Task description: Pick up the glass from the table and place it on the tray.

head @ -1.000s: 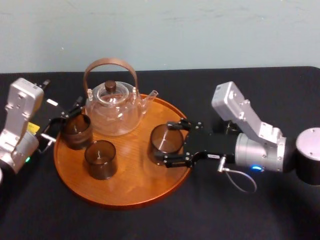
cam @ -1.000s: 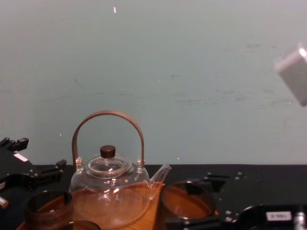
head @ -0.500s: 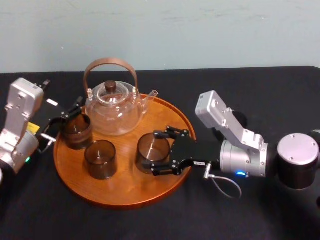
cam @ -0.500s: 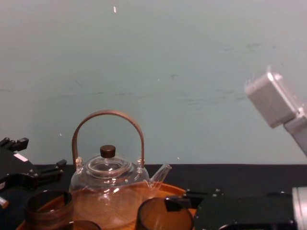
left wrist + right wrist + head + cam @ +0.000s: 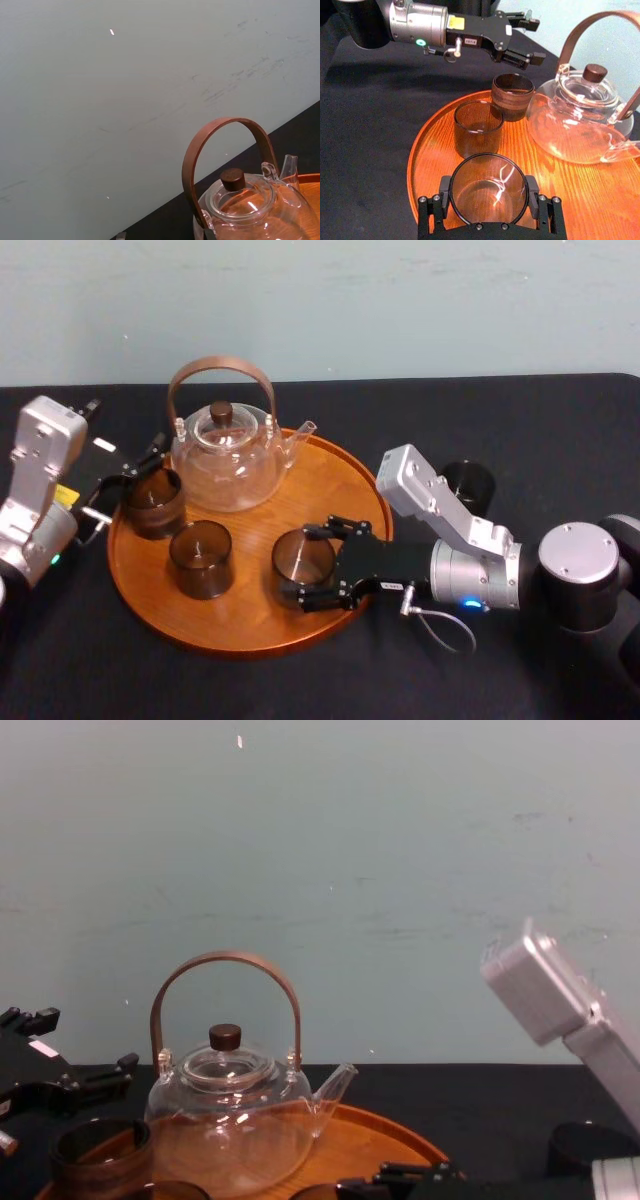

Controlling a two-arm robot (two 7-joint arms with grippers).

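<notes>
- Step in hand: placement. The right end effector (image 5: 306, 565) is clenched on the glass (image 5: 303, 558), with one finger on each side of its wall. The right wrist view shows the fingers (image 5: 443, 192) pressed against the wall on both sides.
- Location of the task item: the glass is at lower centre of the head view. It is inside the rim of the tray (image 5: 240, 645), over the tray's lower-right portion.
- Neighbours: a second tumbler (image 5: 200, 558) stands near, to the left of the glass and apart from it. The teapot (image 5: 225, 455) stands above it in the frame, well apart.
- Contact: I cannot tell whether the base of the glass is touching the wood. My judgement is that it is at or very close to the surface.
- Left end effector (image 5: 135, 480): at middle left of the head view, by the tray's left rim, with its fingers spread and grasping nothing. It is just beside a third tumbler (image 5: 152, 502) and appears idle.
- Bench (image 5: 540, 420): dark cloth. A dark round object (image 5: 467, 485) lies behind the right arm, and I cannot identify it.
- Next move, as judged: confirm the glass is seated flat, then release the fingers evenly. Withdraw toward the lower right of the frame, lifting over the raised rim.
- Caution: a finger dragging on release could tip the glass toward the second tumbler.
</notes>
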